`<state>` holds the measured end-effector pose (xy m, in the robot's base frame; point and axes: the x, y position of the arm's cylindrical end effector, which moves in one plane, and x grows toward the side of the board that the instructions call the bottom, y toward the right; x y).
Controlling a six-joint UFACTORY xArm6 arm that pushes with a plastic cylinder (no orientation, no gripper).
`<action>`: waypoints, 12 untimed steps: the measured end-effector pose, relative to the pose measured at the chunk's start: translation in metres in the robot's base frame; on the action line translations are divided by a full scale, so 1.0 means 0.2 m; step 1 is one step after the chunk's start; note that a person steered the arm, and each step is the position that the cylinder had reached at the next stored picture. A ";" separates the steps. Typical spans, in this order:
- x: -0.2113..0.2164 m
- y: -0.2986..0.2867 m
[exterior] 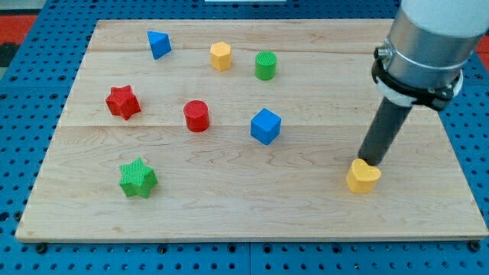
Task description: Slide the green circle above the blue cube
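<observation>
The green circle (pixel 265 66) stands near the board's top, just right of centre. The blue cube (pixel 265 126) sits below it, about mid-board. My tip (pixel 367 161) is far to the view's right of both, touching the top of a yellow heart-shaped block (pixel 363 176). The dark rod rises from the tip to the grey arm body at the view's top right.
A yellow hexagon (pixel 221 56) sits left of the green circle. A blue triangle (pixel 158 44) is at top left. A red star (pixel 122 101) and red cylinder (pixel 196 116) lie left of the cube. A green star (pixel 137 178) is at bottom left. The wooden board (pixel 428 214) rests on blue pegboard.
</observation>
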<state>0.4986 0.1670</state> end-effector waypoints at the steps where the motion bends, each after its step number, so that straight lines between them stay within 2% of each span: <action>1: -0.03 -0.06; 2: 0.08 -0.11; 3: 0.04 -0.11; 4: -0.22 -0.39; 5: -0.40 -0.80; 6: -0.55 -0.81; 7: -0.40 -1.14; 8: -0.19 -0.85; 9: -0.19 -0.52; 10: -0.15 -0.57; 11: 0.04 -0.62; 12: -0.02 -0.32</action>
<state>0.4954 0.1035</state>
